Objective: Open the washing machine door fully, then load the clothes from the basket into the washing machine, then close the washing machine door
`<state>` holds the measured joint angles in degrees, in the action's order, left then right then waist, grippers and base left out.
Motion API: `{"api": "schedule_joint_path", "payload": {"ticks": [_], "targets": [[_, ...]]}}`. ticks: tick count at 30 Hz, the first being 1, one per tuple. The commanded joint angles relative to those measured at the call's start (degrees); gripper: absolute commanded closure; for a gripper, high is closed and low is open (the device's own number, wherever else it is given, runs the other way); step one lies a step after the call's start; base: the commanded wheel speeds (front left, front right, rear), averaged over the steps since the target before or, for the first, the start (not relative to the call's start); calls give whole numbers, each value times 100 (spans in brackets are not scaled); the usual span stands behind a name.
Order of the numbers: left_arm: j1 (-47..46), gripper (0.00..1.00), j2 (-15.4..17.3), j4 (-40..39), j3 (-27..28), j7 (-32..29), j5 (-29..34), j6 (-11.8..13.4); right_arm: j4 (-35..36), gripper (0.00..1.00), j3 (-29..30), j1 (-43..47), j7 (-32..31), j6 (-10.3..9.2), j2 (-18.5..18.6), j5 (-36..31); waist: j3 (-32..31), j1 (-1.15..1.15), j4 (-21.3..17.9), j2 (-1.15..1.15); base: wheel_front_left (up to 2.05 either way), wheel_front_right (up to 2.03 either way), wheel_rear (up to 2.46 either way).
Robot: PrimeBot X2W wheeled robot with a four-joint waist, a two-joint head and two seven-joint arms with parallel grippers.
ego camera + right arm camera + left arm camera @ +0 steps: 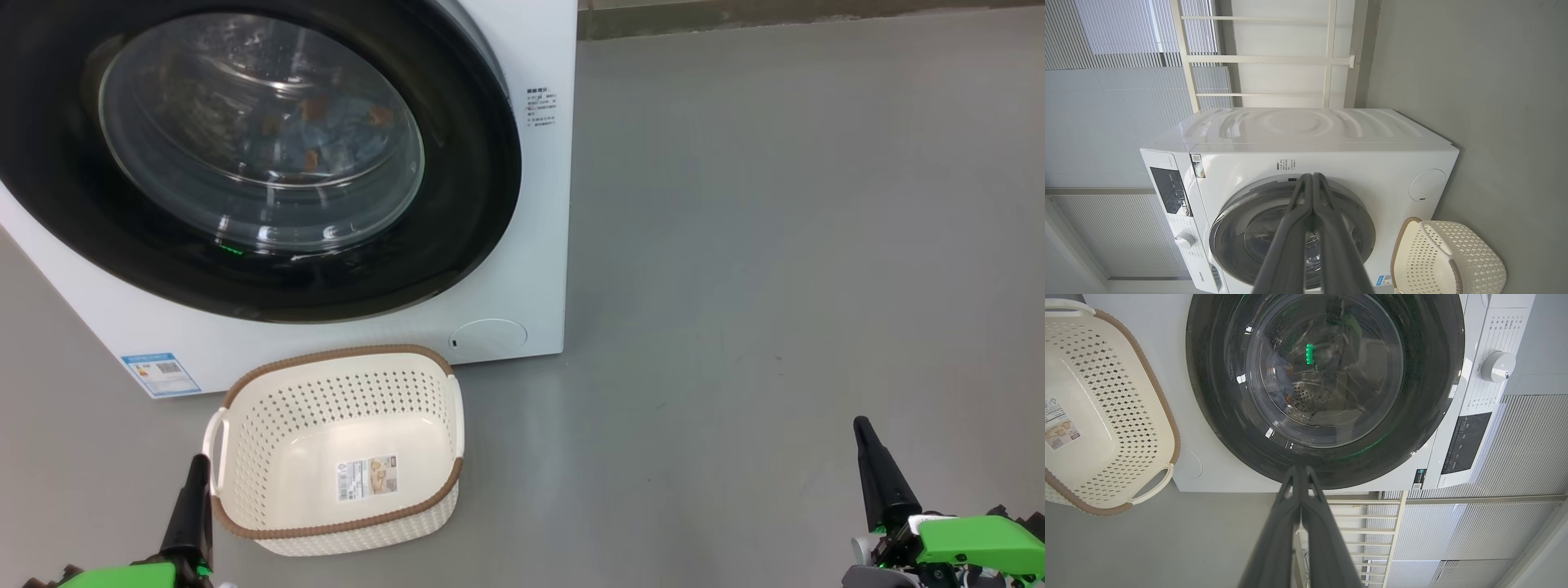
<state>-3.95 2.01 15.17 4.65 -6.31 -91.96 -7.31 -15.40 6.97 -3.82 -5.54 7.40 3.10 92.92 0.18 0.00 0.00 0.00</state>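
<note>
Grey floor (pixel 775 245) runs under the whole scene. Ahead of the left gripper (pixel 198 465), beyond the basket, the washing machine door (pixel 469 188) sits shut against the front of the washing machine (pixel 543 245). Its glossy black rim rings the glass bowl (pixel 261 204). Behind that glass the clothes (pixel 343 135) lie inside the drum, blue fabric with orange-brown figures.

The basket (pixel 326 404) stands on the floor just beside the left fingers, ahead of them and to their right, close to the foot of the machine. The label sticker (pixel 367 478) on its bottom shows in full. A round cover (pixel 488 336) sits low on the machine's front past the basket's far right corner, and a blue label (pixel 160 373) sits low on that front, ahead of the left fingers.

The left gripper's fingers are pressed together and touch nothing; in the left wrist view they point toward the door's rim. The right gripper (pixel 864 431) hangs over the floor, well apart from machine and basket, its fingers likewise pressed together and holding nothing.

Past the right fingers, the right wrist view shows a white knob (pixel 1185 240) and a dark control panel (pixel 1169 190) on the machine, with pale slatted blinds (pixel 1106 122) and a white railing (pixel 1265 59) behind it.
</note>
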Motion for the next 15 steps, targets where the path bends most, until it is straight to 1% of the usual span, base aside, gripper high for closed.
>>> {"api": "schedule_joint_path", "payload": {"ticks": [1, 15], "targets": [[-224, 100, 89, -113, 191, -21, -17, -18, 140, 100, -100, -231, -50, 9, 20, -30, 0, 0, 0, 0, 0, 0, 0], [-224, 100, 89, -113, 191, -21, -16, -18, 140, 100, -89, -232, -59, 9, 12, -39, 0, 0, 0, 0, 0, 0, 0]]}}
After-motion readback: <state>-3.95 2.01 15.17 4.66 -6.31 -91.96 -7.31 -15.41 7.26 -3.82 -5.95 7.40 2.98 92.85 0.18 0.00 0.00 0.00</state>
